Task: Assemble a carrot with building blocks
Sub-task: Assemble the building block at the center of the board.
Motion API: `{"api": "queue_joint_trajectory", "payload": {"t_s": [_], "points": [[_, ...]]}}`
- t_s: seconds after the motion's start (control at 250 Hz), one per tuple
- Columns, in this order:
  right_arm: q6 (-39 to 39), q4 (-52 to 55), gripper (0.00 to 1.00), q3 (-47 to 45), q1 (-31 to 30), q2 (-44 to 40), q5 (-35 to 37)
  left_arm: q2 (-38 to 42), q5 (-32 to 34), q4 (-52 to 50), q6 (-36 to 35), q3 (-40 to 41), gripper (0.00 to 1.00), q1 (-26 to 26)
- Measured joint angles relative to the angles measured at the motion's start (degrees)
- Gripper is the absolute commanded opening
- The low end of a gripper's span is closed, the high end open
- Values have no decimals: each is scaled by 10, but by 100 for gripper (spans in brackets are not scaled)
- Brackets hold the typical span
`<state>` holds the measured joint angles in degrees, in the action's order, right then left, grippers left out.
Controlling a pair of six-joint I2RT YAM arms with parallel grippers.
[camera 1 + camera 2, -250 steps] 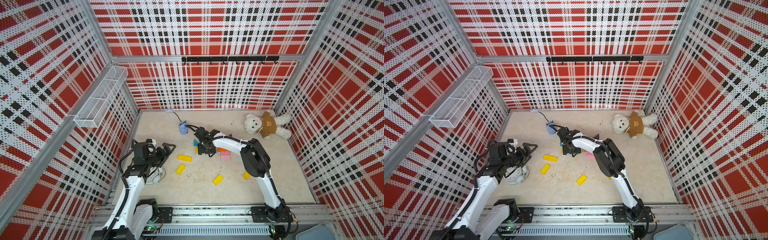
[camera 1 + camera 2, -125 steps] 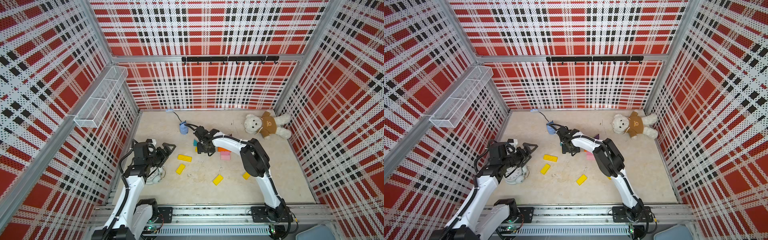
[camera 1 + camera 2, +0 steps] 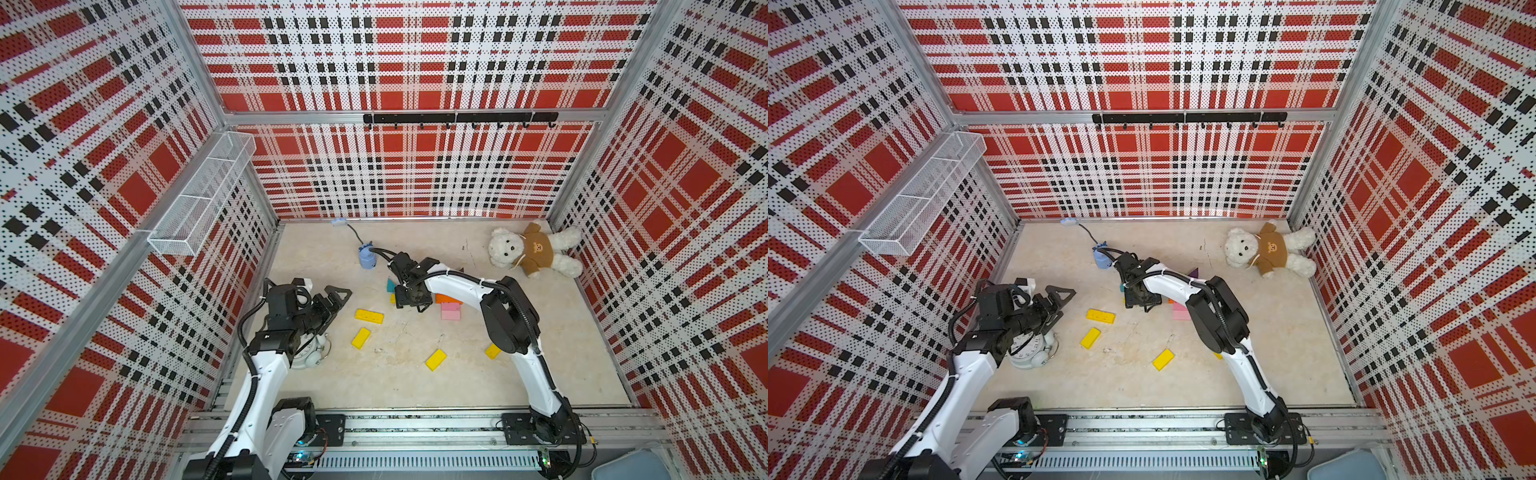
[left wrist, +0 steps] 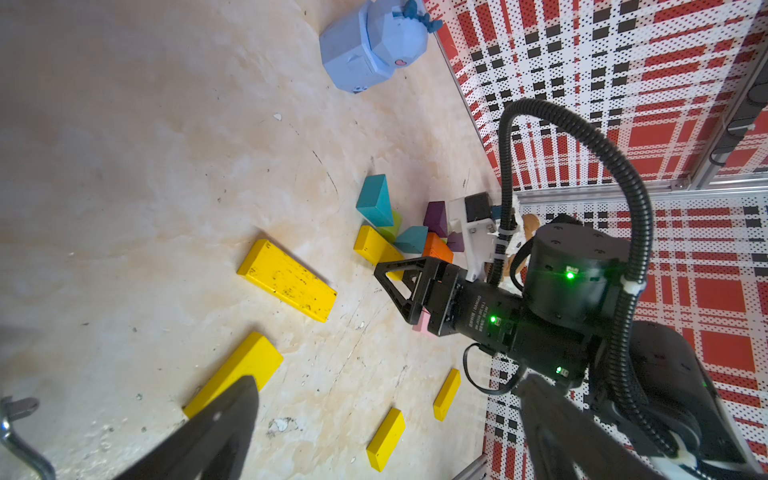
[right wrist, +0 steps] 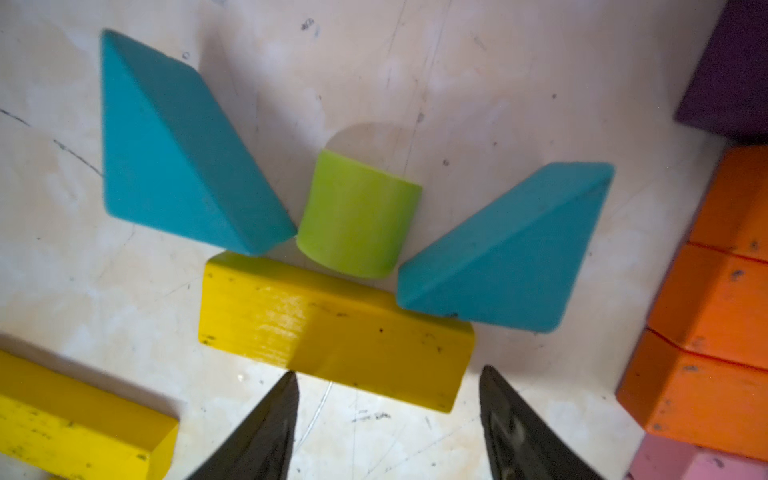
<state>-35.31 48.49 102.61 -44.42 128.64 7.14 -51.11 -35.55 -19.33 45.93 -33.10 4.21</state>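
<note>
1. The carrot's leafy top is judged to be in hand: a yellow bar [image 5: 332, 328] lies on the worktop [image 3: 395, 386], with a lime-green cylinder [image 5: 357, 216] and two teal triangles [image 5: 174, 153] set along one long side.
2. The right fingers [image 5: 266, 432] are parted and empty, just short of that bar. The left fingers [image 4: 216, 440] are spread wide, holding nothing.
3. Next, a body block, perhaps from the orange blocks [image 5: 715, 299] nearby, would have to be gripped and butted squarely against the bar's free side.
4. Against the earlier top views, both arms and the loose yellow bars [image 3: 369, 316] are found practically unmoved.

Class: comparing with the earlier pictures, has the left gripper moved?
No. In a top view the left gripper hangs open at the same offset from the white alarm clock as before.
</note>
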Motion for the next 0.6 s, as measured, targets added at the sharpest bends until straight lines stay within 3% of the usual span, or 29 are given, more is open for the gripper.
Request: {"api": "queue_joint_trajectory", "payload": {"t_s": [0.6], "points": [[27,17,72,8,8,2,1,-2,0,0,0,0,99,0]]}}
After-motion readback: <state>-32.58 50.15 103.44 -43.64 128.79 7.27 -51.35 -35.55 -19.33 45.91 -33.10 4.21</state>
